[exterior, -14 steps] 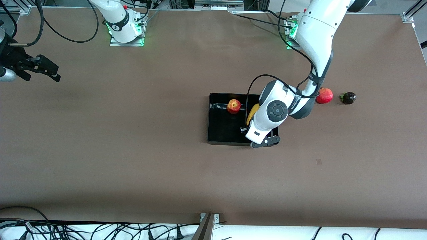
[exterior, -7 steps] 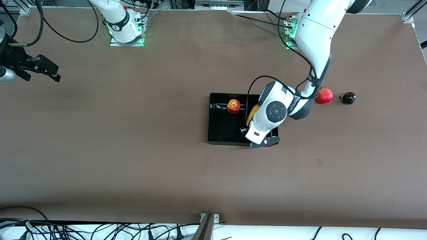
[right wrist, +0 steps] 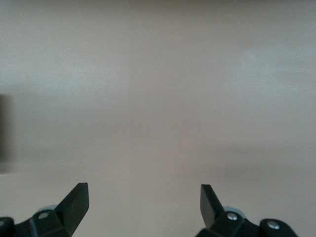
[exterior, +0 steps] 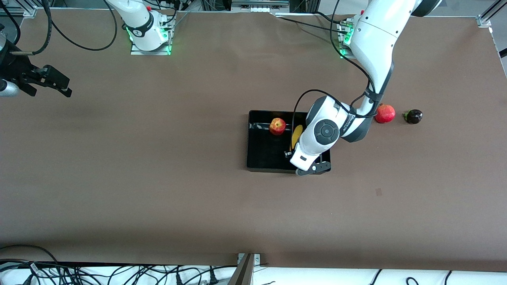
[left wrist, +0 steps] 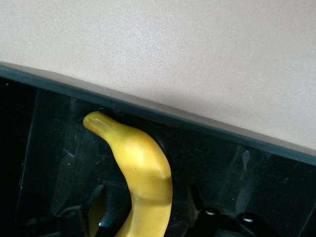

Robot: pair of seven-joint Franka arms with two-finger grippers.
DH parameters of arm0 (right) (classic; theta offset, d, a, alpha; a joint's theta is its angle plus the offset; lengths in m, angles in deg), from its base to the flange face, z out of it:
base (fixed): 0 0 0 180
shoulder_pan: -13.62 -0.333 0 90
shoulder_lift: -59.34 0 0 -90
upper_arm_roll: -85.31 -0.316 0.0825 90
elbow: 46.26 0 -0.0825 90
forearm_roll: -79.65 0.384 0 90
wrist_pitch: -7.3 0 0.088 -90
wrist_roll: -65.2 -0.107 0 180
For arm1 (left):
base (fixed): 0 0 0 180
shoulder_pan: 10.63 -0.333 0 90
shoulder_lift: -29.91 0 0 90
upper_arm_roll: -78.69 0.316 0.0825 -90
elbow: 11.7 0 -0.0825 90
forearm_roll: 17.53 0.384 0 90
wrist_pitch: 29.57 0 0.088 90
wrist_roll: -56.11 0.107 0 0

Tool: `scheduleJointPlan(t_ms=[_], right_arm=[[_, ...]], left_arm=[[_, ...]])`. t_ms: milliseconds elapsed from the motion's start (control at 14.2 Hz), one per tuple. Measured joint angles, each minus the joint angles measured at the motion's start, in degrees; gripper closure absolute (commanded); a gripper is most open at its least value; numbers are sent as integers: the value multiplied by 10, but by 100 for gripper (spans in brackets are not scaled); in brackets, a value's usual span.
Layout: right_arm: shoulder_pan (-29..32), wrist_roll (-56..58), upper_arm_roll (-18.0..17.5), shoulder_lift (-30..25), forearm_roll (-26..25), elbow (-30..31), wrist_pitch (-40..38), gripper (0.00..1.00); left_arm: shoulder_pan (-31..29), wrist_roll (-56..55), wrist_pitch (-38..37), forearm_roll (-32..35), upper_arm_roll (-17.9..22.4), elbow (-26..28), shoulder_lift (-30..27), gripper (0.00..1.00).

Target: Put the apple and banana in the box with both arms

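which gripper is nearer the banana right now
Left. The left gripper is down in the box, right at the banana. The right gripper waits over bare table at the right arm's end.

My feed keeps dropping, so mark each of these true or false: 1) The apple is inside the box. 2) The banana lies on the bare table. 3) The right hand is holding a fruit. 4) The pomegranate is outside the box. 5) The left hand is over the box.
1) True: the apple sits in the box.
2) False: the banana is in the box, beside the apple.
3) False: the right hand is open and holds nothing, waiting over the table at the right arm's end.
4) True: the pomegranate rests on the table toward the left arm's end.
5) True: the left hand is over the box at the banana.
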Motion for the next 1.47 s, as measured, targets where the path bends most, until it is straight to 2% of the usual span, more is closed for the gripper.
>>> scheduleJointPlan(t_ms=[140, 351, 632, 912, 1123, 1263, 1474], right_arm=[[0, 0, 0, 2, 0, 0, 0, 0], [0, 0, 0, 4, 0, 0, 2, 0], [1, 0, 0, 4, 0, -1, 7, 0], [1, 0, 0, 5, 0, -1, 7, 0], [2, 0, 0, 5, 0, -2, 7, 0], [2, 0, 0, 5, 0, -2, 9, 0], [2, 0, 0, 5, 0, -2, 14, 0]], left_arm=[[-1, 0, -16, 1, 0, -3, -4, 0], [-18, 3, -102, 11, -2, -24, -44, 0], [-64, 64, -286, 15, -3, -69, -156, 0], [-141, 240, -422, 17, -1, -84, -275, 0], [-212, 387, -476, 41, 4, -90, -335, 0], [-252, 453, -507, 49, 6, -110, -352, 0], [-267, 493, -519, 67, 13, -130, -360, 0]])
